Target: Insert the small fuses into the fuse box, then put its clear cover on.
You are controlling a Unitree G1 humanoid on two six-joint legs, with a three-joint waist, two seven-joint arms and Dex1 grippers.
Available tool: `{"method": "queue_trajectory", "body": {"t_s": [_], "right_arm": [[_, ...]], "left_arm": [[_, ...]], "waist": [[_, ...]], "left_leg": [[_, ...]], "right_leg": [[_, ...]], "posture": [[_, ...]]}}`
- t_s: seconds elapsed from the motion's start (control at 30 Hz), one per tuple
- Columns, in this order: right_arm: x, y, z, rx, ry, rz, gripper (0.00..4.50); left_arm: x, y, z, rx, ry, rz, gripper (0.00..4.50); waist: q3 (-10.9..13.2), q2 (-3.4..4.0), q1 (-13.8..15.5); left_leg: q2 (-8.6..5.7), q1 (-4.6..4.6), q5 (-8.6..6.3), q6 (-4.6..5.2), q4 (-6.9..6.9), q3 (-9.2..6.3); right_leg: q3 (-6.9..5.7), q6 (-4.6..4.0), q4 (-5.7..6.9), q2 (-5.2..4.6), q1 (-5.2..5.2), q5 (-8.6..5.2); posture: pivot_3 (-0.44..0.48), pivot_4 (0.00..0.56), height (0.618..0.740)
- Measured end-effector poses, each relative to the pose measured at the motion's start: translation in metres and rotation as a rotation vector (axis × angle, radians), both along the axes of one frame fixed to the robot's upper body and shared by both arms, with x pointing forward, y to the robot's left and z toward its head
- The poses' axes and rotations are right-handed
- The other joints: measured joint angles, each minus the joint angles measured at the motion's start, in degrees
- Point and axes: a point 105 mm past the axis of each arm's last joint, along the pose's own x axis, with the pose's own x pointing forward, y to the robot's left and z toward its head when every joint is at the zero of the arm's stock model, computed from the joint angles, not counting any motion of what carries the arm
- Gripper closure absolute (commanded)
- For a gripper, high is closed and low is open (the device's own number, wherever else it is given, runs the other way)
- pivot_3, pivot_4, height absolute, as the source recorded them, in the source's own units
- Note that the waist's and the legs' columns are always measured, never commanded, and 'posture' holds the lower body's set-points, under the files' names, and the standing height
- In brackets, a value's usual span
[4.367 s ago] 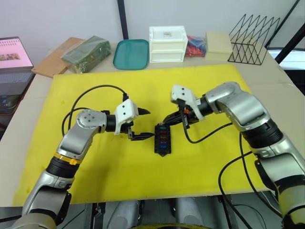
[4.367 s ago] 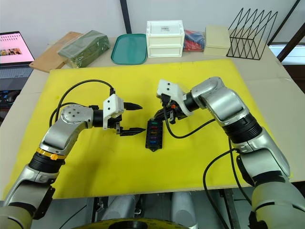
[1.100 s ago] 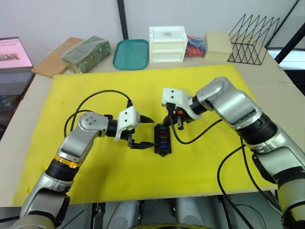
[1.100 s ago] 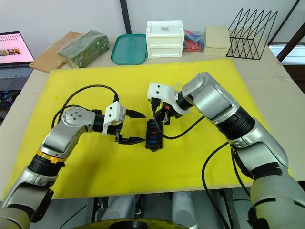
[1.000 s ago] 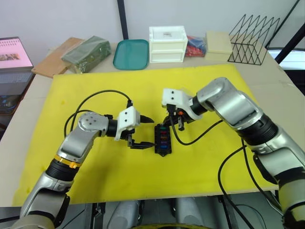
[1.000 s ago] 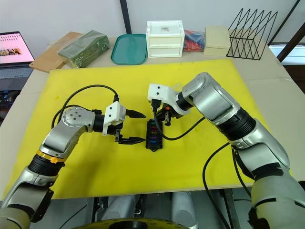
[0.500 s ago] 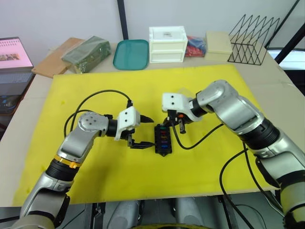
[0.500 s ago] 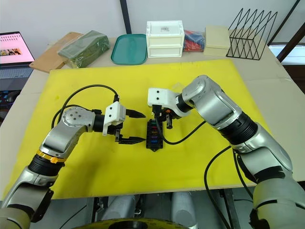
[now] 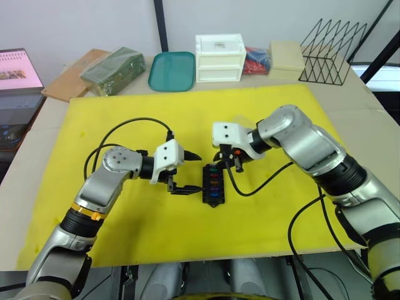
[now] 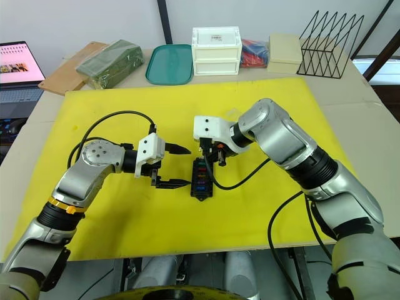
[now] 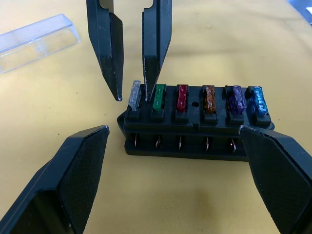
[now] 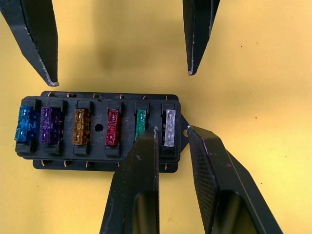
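At mat centre, small black plastic fuse box now holds all six blade fuses; right gripper, narrowly parted and empty, has settled over the far-end clear fuse, left gripper wide alongside; clear plastic cover waits beyond.
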Motion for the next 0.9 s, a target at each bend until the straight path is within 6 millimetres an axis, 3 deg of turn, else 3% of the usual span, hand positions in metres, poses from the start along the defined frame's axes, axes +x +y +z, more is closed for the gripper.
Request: {"method": "queue_trajectory", "body": {"t_s": [0.37, 0.53, 0.77, 0.9], "right_arm": [[0.0, 0.003, 0.023, 0.059, -0.009, -0.002, 3.47], [-0.003, 0.002, 0.028, 0.092, 0.003, 0.003, 4.43], [-0.005, -0.003, 0.008, 0.121, 0.044, -0.019, 4.43], [-0.005, -0.002, 0.01, 0.14, 0.033, -0.011, 4.43]], "left_arm": [[0.0, 0.0, 0.0, -0.001, -0.001, 0.002, 0.0], [0.0, 0.0, 0.0, -0.001, -0.001, 0.002, 0.0], [0.0, 0.001, 0.0, 0.0, 0.0, 0.003, 0.0], [0.0, 0.001, 0.0, 0.0, 0.001, 0.003, 0.0]], "waist": [[0.0, 0.0, 0.04], [0.0, 0.0, 0.04], [0.0, 0.0, -0.02], [0.0, 0.0, -0.03]], "left_leg": [[0.0, -0.01, 0.0, 0.0, 0.0, 0.0], [0.0, -0.01, 0.0, 0.0, 0.0, 0.0], [0.0, -0.01, 0.0, 0.0, 0.0, 0.0], [0.01, -0.01, 0.0, 0.0, 0.0, 0.0]], "right_leg": [[0.0, 0.0, 0.0, 0.0, -0.01, 0.0], [0.0, 0.0, 0.0, 0.0, -0.01, 0.0], [0.0, 0.0, 0.0, -0.01, -0.01, 0.0], [0.0, 0.0, 0.0, 0.0, -0.01, 0.0]], "posture": [[0.0, 0.15, 0.74], [0.0, 0.15, 0.74], [0.0, 0.15, 0.74], [0.0, 0.15, 0.74]]}}
